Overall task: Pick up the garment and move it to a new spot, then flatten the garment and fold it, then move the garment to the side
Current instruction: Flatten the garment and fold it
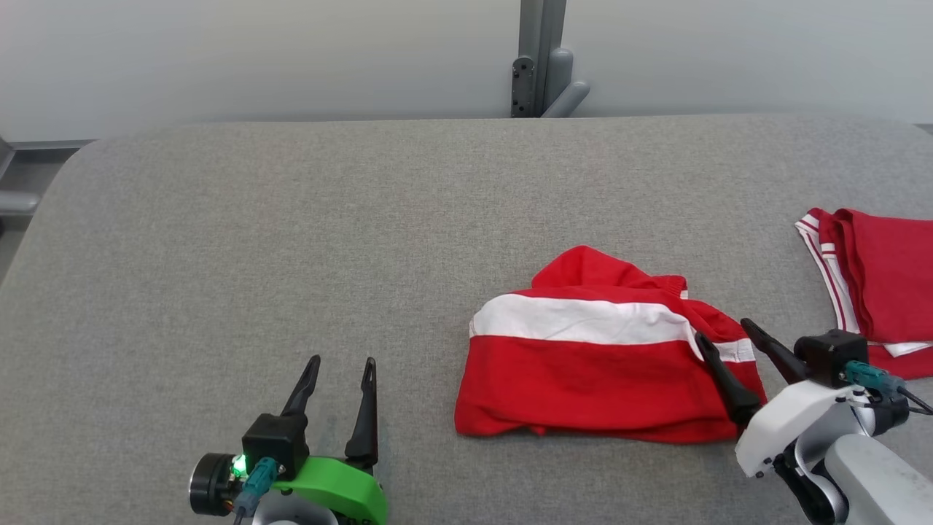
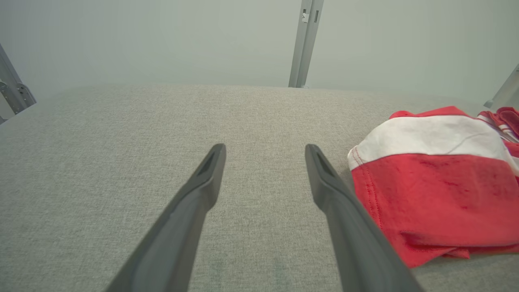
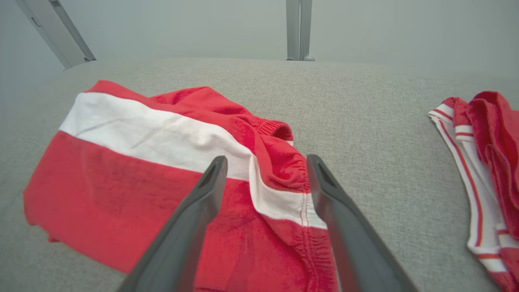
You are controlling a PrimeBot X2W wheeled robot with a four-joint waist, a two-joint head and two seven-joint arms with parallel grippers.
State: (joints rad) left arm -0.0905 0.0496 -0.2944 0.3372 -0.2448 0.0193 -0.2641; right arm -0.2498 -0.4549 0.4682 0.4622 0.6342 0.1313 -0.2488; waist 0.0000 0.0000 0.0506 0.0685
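Red-white garment (image 1: 583,379): loosely bunched
Left gripper (image 1: 342,360): spread, empty, garment's 8 o'clock
Right gripper (image 1: 722,328): spread, empty, garment's 3 o'clock edge

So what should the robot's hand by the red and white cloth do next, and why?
Probably the right gripper should dip and pinch the garment's right edge. It stands open over that edge, holding nothing, and the garment looks loosely bunched, lying on the table.
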